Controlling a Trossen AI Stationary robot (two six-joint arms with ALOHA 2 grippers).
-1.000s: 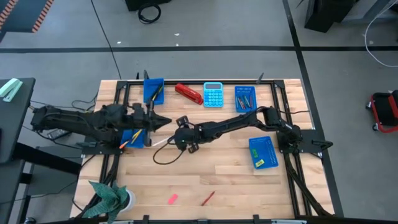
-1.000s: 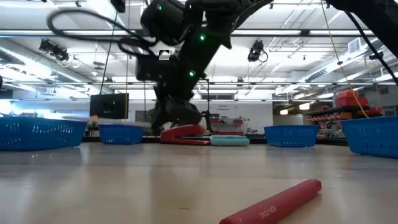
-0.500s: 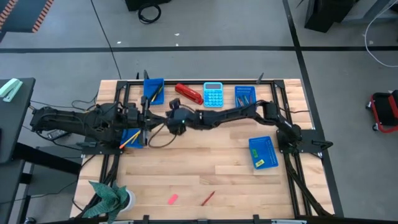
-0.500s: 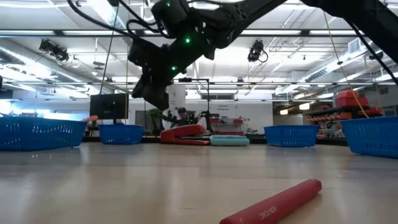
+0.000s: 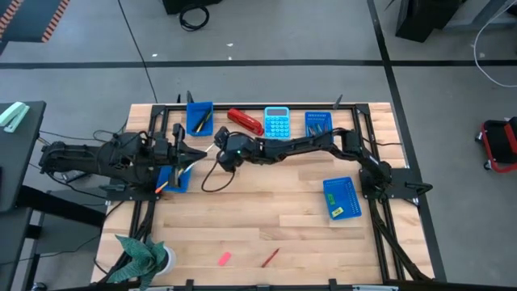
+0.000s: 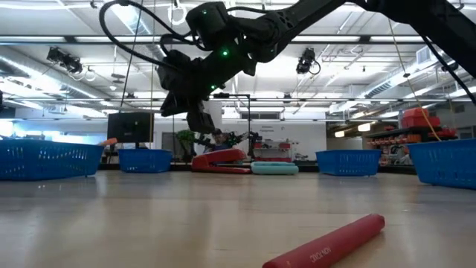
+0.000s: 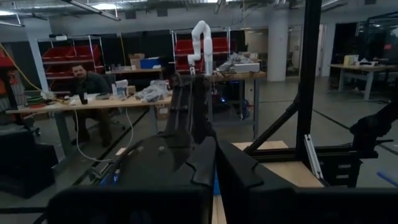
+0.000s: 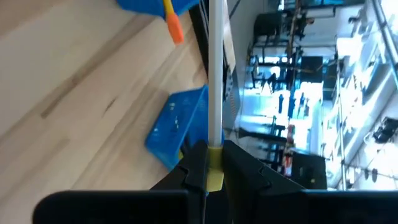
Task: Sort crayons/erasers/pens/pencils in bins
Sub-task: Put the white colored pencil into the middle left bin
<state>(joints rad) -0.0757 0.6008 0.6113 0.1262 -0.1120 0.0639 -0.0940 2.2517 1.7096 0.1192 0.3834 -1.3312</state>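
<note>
We see the right pincer point(image 5: 220, 151) clamped on a long thin white pencil with a yellow band point(image 8: 215, 81); the pencil juts straight out from between the fingertips, its far end reaching toward the small blue perforated plastic bin at the left edge of the light wooden surface point(image 5: 174, 177). That bin holds a long orange pencil point(image 5: 164, 185), and the right pincer hangs just beside it, above the surface point(image 5: 266, 218). The left pincer point(image 5: 184, 158) sits over the same bin with its fingers point(image 7: 186, 134) pressed together on nothing. Well apart from that bin, near the surface's front edge, lie a short red crayon point(image 5: 270, 257) and a small pink eraser block point(image 5: 224, 259).
</note>
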